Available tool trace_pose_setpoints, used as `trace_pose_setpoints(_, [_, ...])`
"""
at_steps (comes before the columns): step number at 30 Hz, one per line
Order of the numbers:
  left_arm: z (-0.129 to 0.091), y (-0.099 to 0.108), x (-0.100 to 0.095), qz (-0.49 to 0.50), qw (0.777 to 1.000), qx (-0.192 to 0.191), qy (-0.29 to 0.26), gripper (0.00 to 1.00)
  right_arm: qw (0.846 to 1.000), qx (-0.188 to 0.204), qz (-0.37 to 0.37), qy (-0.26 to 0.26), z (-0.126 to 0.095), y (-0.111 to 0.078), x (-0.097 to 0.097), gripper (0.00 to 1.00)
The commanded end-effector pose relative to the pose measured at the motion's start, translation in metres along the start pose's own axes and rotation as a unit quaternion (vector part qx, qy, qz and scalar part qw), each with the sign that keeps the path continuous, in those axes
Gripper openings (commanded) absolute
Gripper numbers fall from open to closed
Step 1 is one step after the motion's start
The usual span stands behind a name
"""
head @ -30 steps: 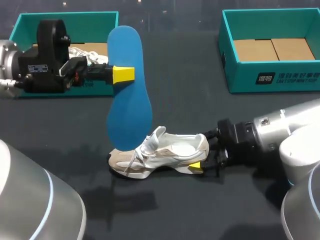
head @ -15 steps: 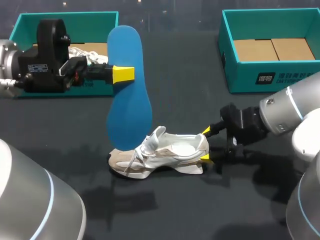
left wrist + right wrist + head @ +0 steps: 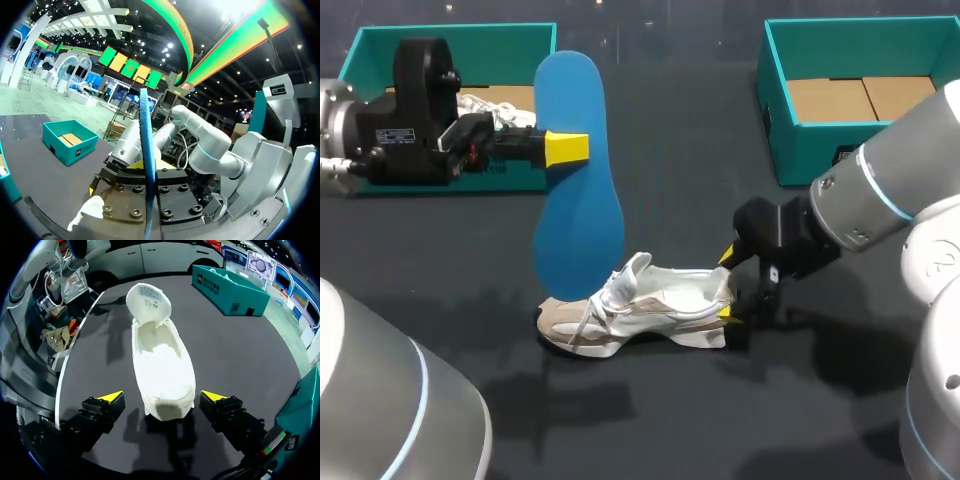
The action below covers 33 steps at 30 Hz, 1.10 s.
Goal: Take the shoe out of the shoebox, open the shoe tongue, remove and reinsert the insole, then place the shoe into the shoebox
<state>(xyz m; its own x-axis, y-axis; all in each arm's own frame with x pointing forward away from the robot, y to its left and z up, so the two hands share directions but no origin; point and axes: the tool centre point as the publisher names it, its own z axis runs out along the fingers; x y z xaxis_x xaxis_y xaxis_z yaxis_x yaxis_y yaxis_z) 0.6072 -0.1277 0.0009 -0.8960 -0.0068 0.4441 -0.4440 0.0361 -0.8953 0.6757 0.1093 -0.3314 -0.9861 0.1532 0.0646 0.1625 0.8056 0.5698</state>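
On your left, the left gripper [image 3: 565, 147] is clamped on the blue insole [image 3: 578, 215], holding it upright above the table, which leaves the shoe's mouth free. At centre the white shoe [image 3: 650, 300] stands on its sole on the table, tongue lifted. The right gripper [image 3: 163, 396] sits at its heel, fingers spread to either side and seemingly not touching, probably ready to steady it. The empty teal shoebox [image 3: 790, 150] waits at far right.
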Motion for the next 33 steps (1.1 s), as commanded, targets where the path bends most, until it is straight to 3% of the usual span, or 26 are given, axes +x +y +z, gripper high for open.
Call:
trace_pose_setpoints(1, [0.001, 0.0, 0.0, 0.0, 1.0, 0.001, 0.0, 0.0, 0.981, 0.192, -0.004, 0.015, -0.004, 0.026, 0.004, 1.0])
trace_pose_setpoints(2, [0.001, 0.0, 0.0, 0.0, 1.0, 0.001, 0.0, 0.0, 0.973, 0.231, 0.0, 0.023, -0.003, 0.03, 0.004, 1.0])
trace_pose_setpoints(13, [0.001, 0.0, 0.0, 0.0, 1.0, 0.001, 0.0, 0.0, 0.973, 0.231, 0.0, 0.023, -0.003, 0.03, 0.004, 1.0])
trace_pose_setpoints(21, [0.001, 0.0, 0.0, 0.0, 1.0, 0.001, 0.0, 0.0, 0.963, 0.27, -0.01, 0.014, 0.005, 0.038, 0.0, 1.0])
trace_pose_setpoints(33, [0.001, 0.0, 0.0, 0.0, 1.0, 0.001, 0.0, 0.0, 0.962, 0.273, -0.004, -0.002, 0.006, 0.04, -0.002, 1.0])
